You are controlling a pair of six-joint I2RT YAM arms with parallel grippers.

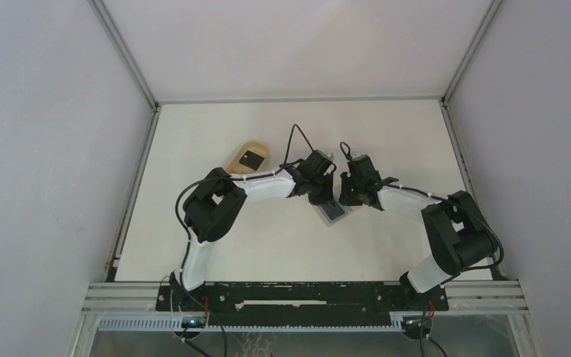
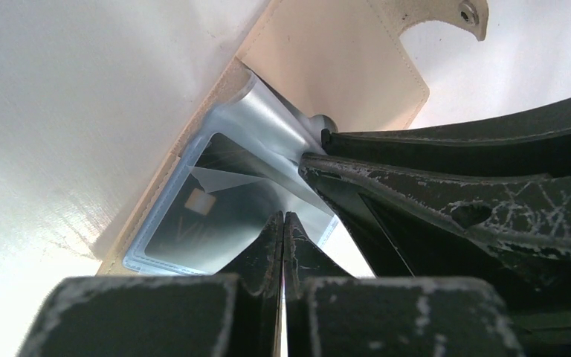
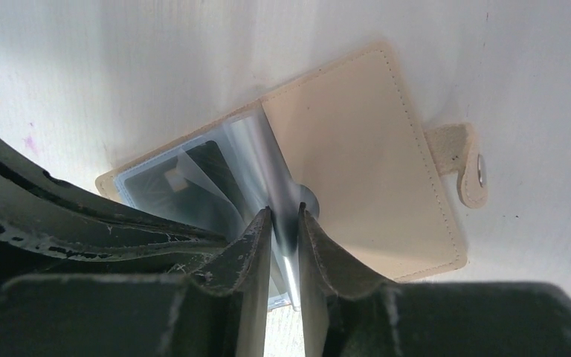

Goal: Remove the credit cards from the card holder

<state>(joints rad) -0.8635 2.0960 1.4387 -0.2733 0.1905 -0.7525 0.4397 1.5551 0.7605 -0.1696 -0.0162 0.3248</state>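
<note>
The tan card holder (image 1: 334,213) lies open on the table between both grippers. Its tan flap (image 2: 342,59) with the snap tab (image 3: 465,163) is folded out flat. Clear plastic sleeves fan up from the spine, and a credit card (image 2: 193,219) with a chip lies inside a sleeve (image 3: 171,182). My left gripper (image 2: 284,217) is shut, with nothing between its fingers and its tips right over the sleeved card. My right gripper (image 3: 285,212) stands narrowly open around one upright sleeve leaf (image 3: 268,160). In the top view, left gripper (image 1: 320,195) and right gripper (image 1: 346,195) nearly meet.
An oval tan tray (image 1: 238,165) holding a dark square object (image 1: 250,158) sits at the back left of the holder. The right arm's fingers (image 2: 446,171) crowd close beside the left gripper. White walls bound the table on the left, right and back.
</note>
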